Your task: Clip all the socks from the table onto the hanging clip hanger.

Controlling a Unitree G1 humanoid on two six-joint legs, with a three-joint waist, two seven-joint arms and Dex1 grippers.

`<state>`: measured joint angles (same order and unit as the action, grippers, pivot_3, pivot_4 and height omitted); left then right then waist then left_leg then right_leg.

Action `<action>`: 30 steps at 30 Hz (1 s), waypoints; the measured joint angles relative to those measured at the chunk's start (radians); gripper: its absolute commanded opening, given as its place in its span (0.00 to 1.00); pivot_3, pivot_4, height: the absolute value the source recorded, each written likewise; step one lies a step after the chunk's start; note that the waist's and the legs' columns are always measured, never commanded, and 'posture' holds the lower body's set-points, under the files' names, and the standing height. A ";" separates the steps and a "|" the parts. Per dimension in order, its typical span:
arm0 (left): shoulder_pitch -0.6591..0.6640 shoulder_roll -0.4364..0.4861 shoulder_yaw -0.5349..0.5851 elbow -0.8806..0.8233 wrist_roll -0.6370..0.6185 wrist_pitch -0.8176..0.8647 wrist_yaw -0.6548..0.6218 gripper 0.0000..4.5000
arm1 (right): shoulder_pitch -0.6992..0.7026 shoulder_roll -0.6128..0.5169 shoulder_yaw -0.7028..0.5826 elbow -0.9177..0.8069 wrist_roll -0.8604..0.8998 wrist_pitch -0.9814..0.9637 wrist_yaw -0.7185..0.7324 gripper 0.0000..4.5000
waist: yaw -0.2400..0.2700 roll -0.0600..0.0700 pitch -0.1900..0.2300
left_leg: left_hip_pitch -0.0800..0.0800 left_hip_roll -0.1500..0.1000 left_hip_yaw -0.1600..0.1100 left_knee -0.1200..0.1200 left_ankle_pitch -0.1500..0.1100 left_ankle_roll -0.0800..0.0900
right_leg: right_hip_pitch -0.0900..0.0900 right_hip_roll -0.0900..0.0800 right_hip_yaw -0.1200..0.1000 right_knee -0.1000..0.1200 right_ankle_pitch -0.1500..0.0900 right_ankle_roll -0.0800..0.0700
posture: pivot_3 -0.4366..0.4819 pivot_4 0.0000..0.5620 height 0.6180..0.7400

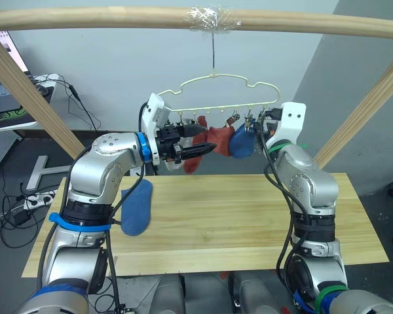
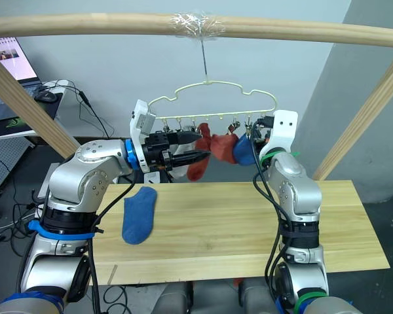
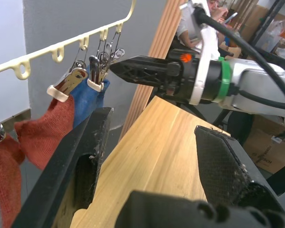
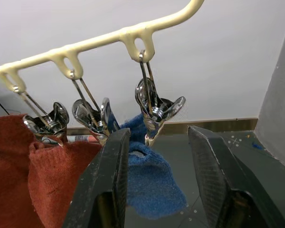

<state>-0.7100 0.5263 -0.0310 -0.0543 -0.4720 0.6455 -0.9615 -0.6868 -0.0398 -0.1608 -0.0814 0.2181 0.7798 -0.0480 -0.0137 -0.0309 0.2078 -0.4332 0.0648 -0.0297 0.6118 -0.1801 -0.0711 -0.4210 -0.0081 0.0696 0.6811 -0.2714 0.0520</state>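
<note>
The right gripper (image 4: 156, 180) stands partly open and empty just below the end clip (image 4: 154, 107) of the clip hanger (image 1: 226, 98), with a blue sock (image 4: 149, 183) hanging clipped beside two rust-red socks (image 4: 47, 180). The left gripper (image 3: 152, 156) is also open, holding nothing, near the hanger's middle clips. From the head views, another blue sock (image 2: 139, 214) lies flat near the table's (image 1: 249, 216) left edge.
</note>
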 measured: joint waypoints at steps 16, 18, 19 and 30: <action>0.005 0.008 0.002 -0.018 -0.021 0.007 0.035 0.70 | -0.070 -0.046 -0.022 0.176 -0.009 -0.099 -0.016 0.44 | 0.019 0.000 0.000 | 0.000 0.000 0.000 0.000 0.000 0.000 | 0.000 0.000 0.000 0.000 0.000 0.000 | 0.65 0.30 1.00; 0.005 0.008 0.002 -0.018 -0.021 0.007 0.036 0.70 | -0.070 -0.059 -0.027 0.176 -0.009 -0.099 -0.020 0.44 | 0.019 0.000 0.000 | 0.000 0.000 0.000 0.000 0.000 0.000 | 0.000 0.000 0.000 0.000 0.000 0.000 | 0.65 0.30 1.00; 0.005 0.008 0.002 -0.018 -0.021 0.007 0.036 0.70 | -0.070 -0.062 -0.031 0.176 -0.009 -0.098 -0.020 0.44 | 0.019 0.000 0.000 | 0.000 0.000 0.000 0.000 0.000 0.000 | 0.000 0.000 0.000 0.000 0.000 0.000 | 0.65 0.30 1.00; 0.005 -0.002 0.000 -0.018 -0.021 0.006 0.038 0.70 | -0.069 -0.067 -0.038 0.173 -0.006 -0.092 -0.029 0.44 | 0.018 0.000 0.000 | 0.000 0.000 0.000 0.000 0.000 0.000 | 0.000 0.000 0.000 0.000 0.000 0.000 | 0.64 0.30 1.00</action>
<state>-0.7054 0.5241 -0.0305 -0.0720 -0.4928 0.6514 -0.9235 -0.7561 -0.1064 -0.1992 0.0918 0.2119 0.6874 -0.0767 0.0046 -0.0308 0.2079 -0.4332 0.0648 -0.0296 0.6118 -0.1802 -0.0711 -0.4211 -0.0081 0.0696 0.6809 -0.2713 0.0519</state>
